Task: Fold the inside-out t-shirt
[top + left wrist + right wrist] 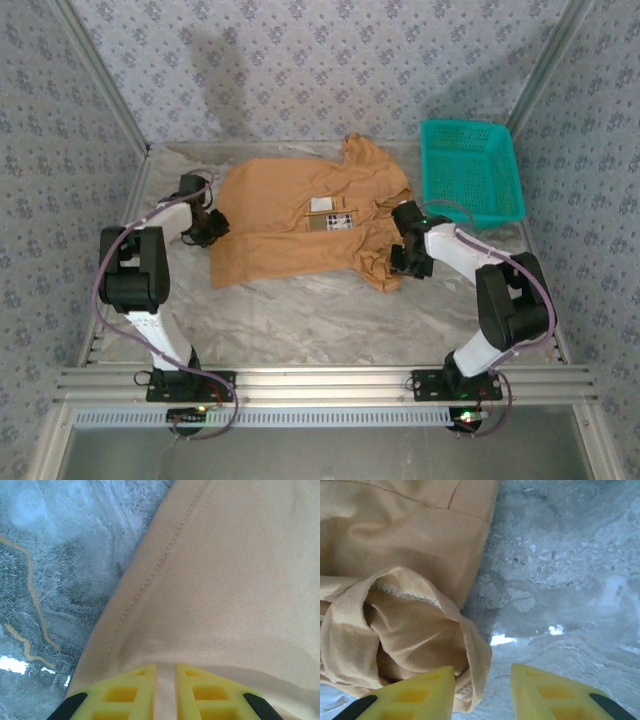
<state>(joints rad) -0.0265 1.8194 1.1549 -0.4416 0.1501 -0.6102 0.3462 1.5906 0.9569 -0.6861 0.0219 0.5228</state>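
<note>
The caramel-brown soft cloth short-sleeved t-shirt (290,225) is spread flat on the marbled grey table (330,320). Its long axis is laid left to right, with the hem to the left and the sleeves towards the teal plastic mesh basket (470,170). The hem edge is beneath the slightly open fingers of the left gripper (165,692). The right gripper (482,692) is held open at the bunched near sleeve.
</note>
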